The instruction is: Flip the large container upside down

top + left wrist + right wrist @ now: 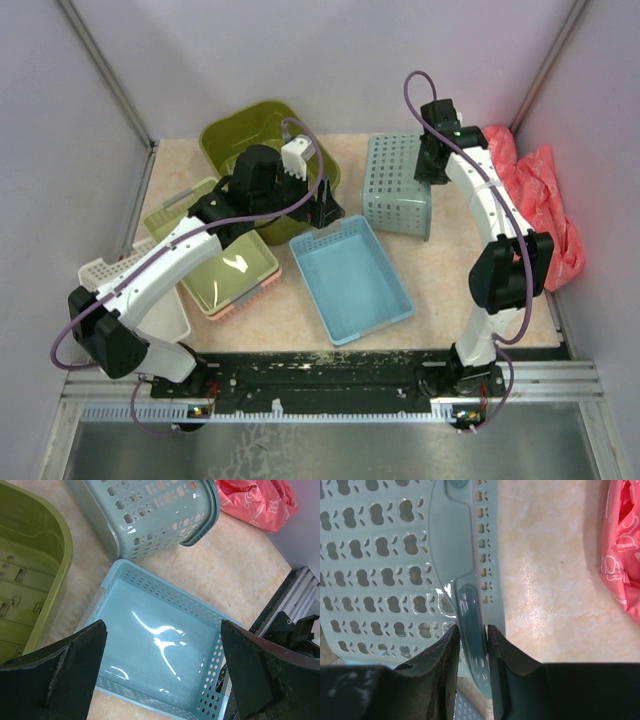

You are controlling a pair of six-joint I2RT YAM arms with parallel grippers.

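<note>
The deep olive-green plastic tub (236, 124) is being left upright, right gripper (472, 630) clamped on the teal mesh basket (380, 555), left gripper (163, 627) apart.

One olive tub (243, 124); one teal mesh basket (398, 185); one blue tray (350, 277); one pale-green tray (228, 280); one white basket (98, 268); one pink bag (545, 190).

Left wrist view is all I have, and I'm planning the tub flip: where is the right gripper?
Observer: The right gripper is shut on the teal basket's rim.
Operator: What's in front of the tub?
Observer: A pale-green tray, close by.
Operator: And the tub's far rim?
Observer: In the top view that rim is in plain sight, nothing resting on it.
</note>
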